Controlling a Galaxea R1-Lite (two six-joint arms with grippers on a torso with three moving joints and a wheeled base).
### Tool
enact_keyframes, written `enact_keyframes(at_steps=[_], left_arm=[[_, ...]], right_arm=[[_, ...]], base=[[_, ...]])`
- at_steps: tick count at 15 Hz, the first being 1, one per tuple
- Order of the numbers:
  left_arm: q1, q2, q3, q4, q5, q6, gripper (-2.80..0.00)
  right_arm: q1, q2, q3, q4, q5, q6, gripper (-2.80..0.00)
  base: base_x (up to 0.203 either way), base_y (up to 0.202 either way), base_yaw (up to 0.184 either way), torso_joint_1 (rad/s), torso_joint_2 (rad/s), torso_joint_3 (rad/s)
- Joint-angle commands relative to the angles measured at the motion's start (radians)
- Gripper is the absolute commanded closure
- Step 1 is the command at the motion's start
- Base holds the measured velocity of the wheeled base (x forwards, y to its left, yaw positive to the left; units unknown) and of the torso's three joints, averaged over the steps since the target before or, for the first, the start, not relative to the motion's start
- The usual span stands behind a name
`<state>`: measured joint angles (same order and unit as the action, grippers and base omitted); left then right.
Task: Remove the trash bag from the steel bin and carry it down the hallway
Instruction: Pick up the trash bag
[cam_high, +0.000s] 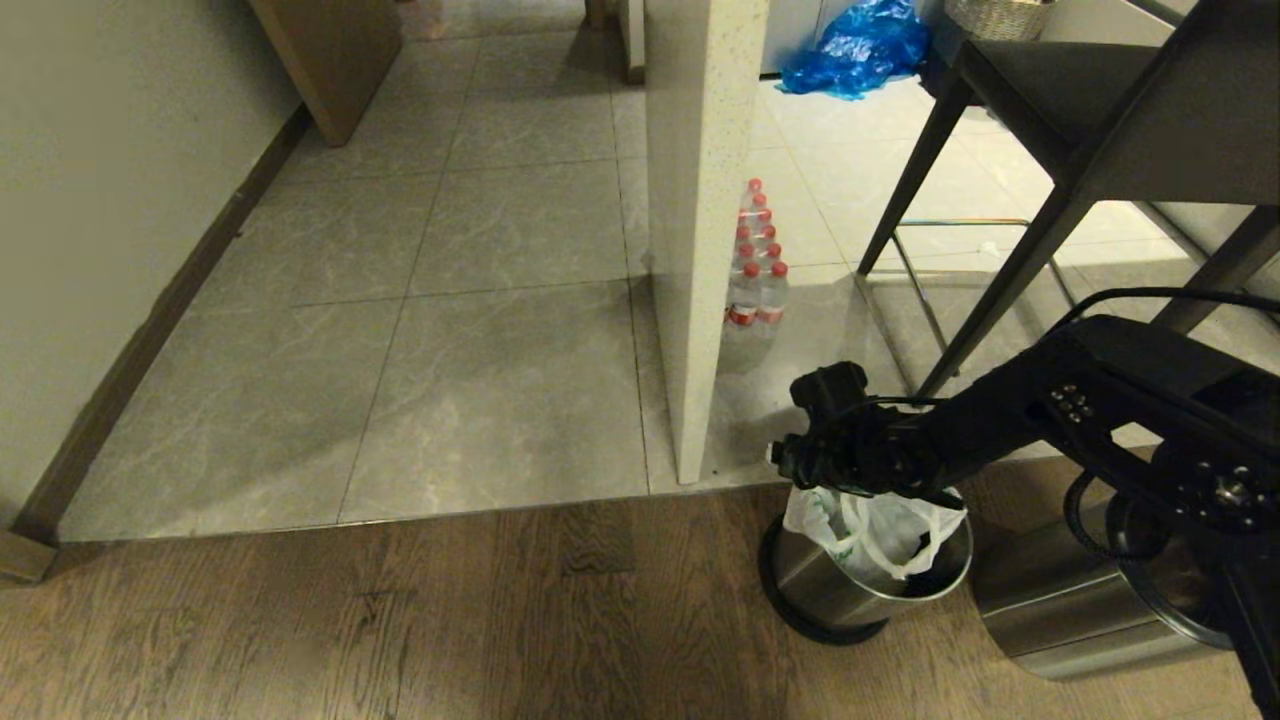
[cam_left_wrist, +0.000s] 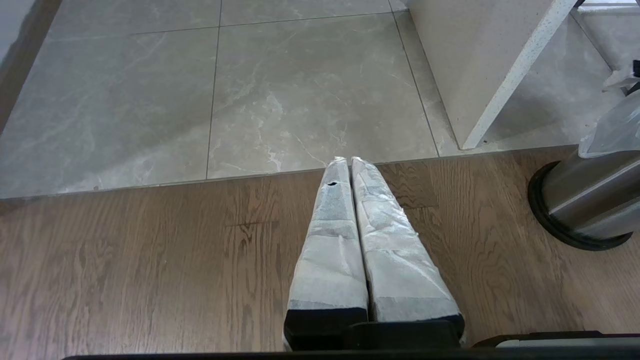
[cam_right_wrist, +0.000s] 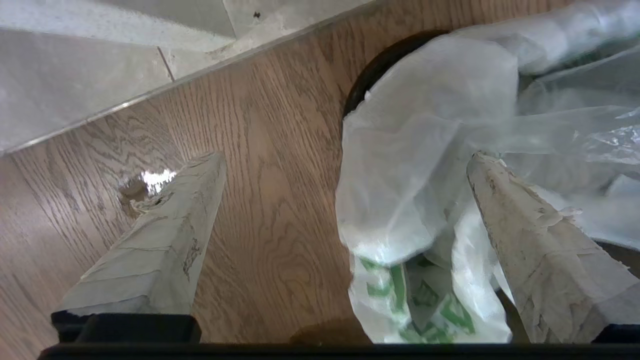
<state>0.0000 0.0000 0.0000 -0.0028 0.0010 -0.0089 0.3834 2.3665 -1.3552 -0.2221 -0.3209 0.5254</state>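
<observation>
Thin whitish trash bag with green printing (cam_high: 868, 528) is seen still seated in the round brushed-steel bin (cam_high: 862, 580). Right gripper (cam_right_wrist: 345, 165) is held wide-fingered astride the bag's edge, nothing gripped. Left gripper (cam_left_wrist: 348, 161) is parked, fingers pressed together. Lifting and hallway (cam_high: 480, 300) carry are judged outstanding.

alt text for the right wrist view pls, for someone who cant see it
The right claw, open wide, straddles the edge of the trash bag, a thin whitish plastic bag with green printing, bunched over the steel bin's silver rim. Brown wood-plank floor lies beneath, meeting grey tile beyond.
</observation>
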Motion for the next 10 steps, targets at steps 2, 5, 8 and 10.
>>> enact_keyframes(at_steps=[2, 5, 8, 10], left_arm=[[0.0, -0.002, 0.0, 0.0, 0.001, 0.0, 0.0], [0.0, -0.002, 0.0, 0.0, 0.001, 0.0, 0.0], [0.0, -0.002, 0.0, 0.0, 0.001, 0.0, 0.0], [0.0, -0.002, 0.0, 0.0, 0.001, 0.0, 0.0]], right_arm=[[0.002, 0.022, -0.027, 0.0, -0.003, 0.001, -2.8], [0.005, 0.048, -0.043, 0.0, -0.001, -0.003, -2.8], [0.005, 0.067, -0.056, 0.001, -0.003, -0.002, -2.8], [0.004, 0.071, -0.059, -0.002, -0.007, -0.008, 0.0]], base=[[0.0, 0.0, 0.0, 0.0, 0.0, 0.0], [0.0, 0.0, 0.0, 0.0, 0.0, 0.0], [0.0, 0.0, 0.0, 0.0, 0.0, 0.0], [0.0, 0.0, 0.0, 0.0, 0.0, 0.0]])
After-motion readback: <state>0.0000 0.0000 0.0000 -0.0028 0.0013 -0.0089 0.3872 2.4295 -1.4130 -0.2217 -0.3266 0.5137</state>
